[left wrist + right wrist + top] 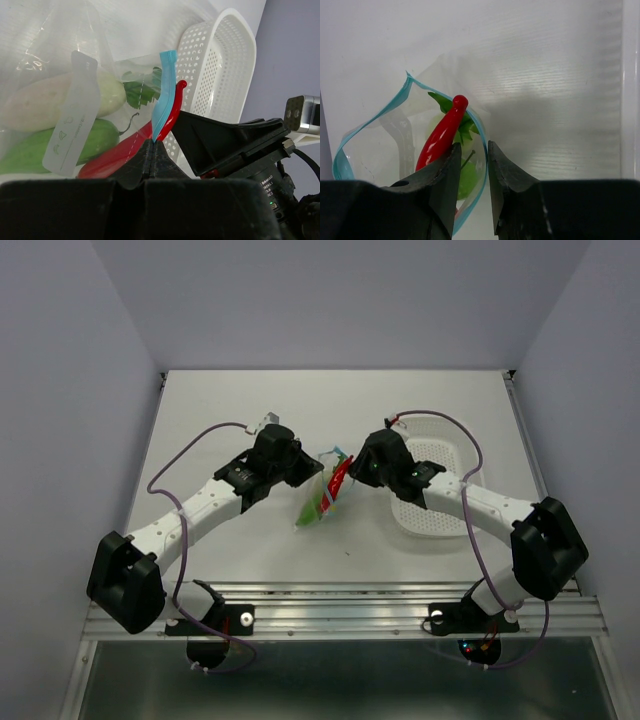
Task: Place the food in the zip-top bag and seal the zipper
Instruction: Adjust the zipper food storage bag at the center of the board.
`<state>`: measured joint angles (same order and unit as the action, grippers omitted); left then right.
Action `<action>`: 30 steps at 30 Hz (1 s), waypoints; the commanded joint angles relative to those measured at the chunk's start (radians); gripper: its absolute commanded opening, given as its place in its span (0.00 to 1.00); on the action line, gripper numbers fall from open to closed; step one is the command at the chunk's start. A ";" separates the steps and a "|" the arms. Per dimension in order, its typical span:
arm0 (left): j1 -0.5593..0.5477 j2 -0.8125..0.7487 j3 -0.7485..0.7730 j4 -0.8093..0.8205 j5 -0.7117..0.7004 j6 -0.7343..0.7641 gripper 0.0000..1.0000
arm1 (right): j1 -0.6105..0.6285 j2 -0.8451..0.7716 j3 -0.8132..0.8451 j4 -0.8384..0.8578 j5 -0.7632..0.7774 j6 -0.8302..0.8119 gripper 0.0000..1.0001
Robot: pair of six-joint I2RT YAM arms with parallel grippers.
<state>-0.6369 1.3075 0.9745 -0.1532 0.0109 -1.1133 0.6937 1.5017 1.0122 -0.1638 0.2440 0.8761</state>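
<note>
The clear zip-top bag (318, 498) hangs between my two grippers, above the table. The white radish (50, 102), green pod (50, 145) and red chili (120, 150) are inside it. The chili's tip (442, 132) pokes out of the open mouth. My left gripper (151, 142) is shut on the light-blue zipper strip (165, 95) and shows in the top view (310, 472) at the bag's left. My right gripper (472, 150) is slightly open, its fingers on either side of the zipper edge (482, 145) beside the chili, and it shows in the top view (350, 472).
The white perforated basket (430, 495) stands on the table right of the bag, under the right arm, and shows in the left wrist view (215, 65). The table's metal front rail (330, 605) runs along the near edge.
</note>
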 commanded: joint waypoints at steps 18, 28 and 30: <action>0.003 -0.045 -0.023 0.043 0.020 0.009 0.00 | -0.005 -0.015 -0.041 0.081 -0.017 -0.014 0.01; 0.003 0.053 0.062 -0.072 0.060 0.170 0.48 | -0.005 -0.020 0.025 -0.023 -0.035 -0.109 0.01; 0.000 0.064 0.088 -0.084 0.066 0.209 0.57 | -0.005 -0.018 0.040 -0.051 -0.043 -0.132 0.01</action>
<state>-0.6369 1.3617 0.9966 -0.2001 0.0536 -1.0031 0.6937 1.5055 0.9905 -0.1810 0.2150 0.8021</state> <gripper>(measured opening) 0.506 0.022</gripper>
